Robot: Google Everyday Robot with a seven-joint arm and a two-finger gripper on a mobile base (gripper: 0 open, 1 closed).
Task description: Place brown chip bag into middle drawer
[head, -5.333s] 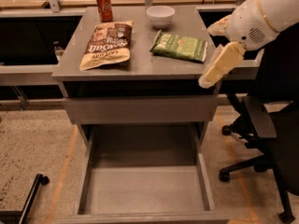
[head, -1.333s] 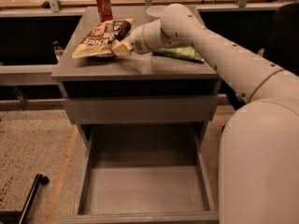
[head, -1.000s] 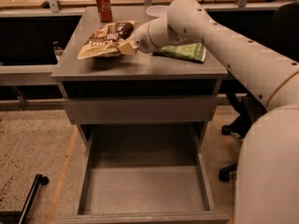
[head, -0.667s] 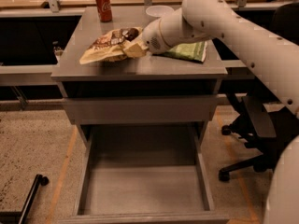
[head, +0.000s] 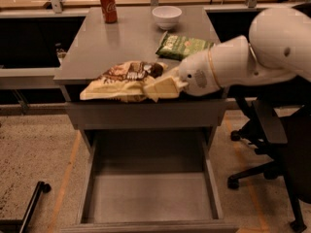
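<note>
The tool is at the front edge of the bench, a little right of centre, with its cream-coloured jaws clamped on the right end of the brown chip bag. The bag stretches out to the left of the grip, roughly level, dark brown patch uppermost and tan-cream foil along the lower side. It sits right along the bench's front lip and hangs over the flat upper drawer front. Whether its far side touches the bench top, I cannot tell.

The white arm reaches in from the right, its thick rounded wrist just behind the tool and a bigger rounded segment up at the right edge.

Below, the middle drawer stands pulled wide open toward us, with grey floor and low side walls showing. The bag is above it and well apart from it, not inside.

Back on the bench, the green chip bag lies flat just behind the arm's wrist. A white bowl sits near the rear, right of centre, and a red soda can stands upright at the rear left. A black office chair stands on the floor to the right of the cabinet, beneath the arm.
</note>
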